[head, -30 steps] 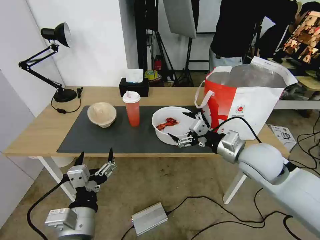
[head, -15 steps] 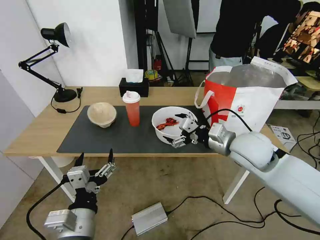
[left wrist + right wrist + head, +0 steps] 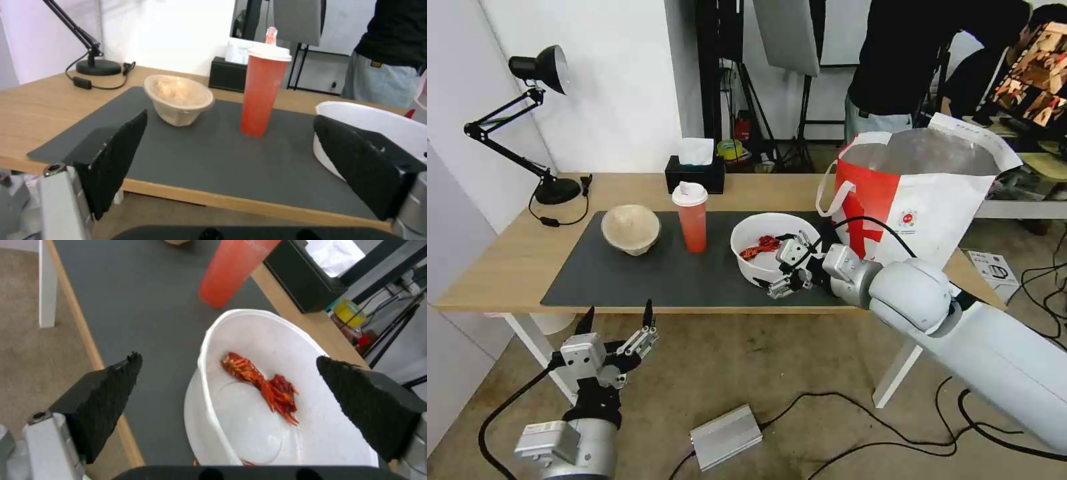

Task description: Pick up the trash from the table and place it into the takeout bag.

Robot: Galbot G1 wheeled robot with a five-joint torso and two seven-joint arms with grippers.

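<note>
The right gripper [image 3: 779,261] hung over the near right rim of the wide white plastic bowl [image 3: 764,265], its fingers spread apart and grasping nothing; one finger reached above the bowl's inside, the other lay outside the near wall over the dark grey mat [image 3: 647,273]. In the right wrist view the two black pads [image 3: 104,400] straddled the bowl's rim, with the red scraps [image 3: 262,388] lying on the bowl's floor between them. I could not tell whether either finger touched the plastic.

The bowl sat on the right part of the mat, on the light-wood table [image 3: 507,260]. Just to its right and a little farther back stood the takeout bag [image 3: 934,200], upright, mouth open, showing silvery lining, with a white loop handle on its left side. Left of the bowl the tall red cup [image 3: 692,220] with its white lid stood upright on the mat, and farther left the beige paper-pulp bowl [image 3: 630,229] rested tilted on the mat.

At the far edge of the table were the black tissue box [image 3: 695,175] and, at the far left, the black desk lamp [image 3: 527,120].

The left gripper [image 3: 617,320] was parked in front of and above the table's near edge, on the left, fingers apart and empty
</note>
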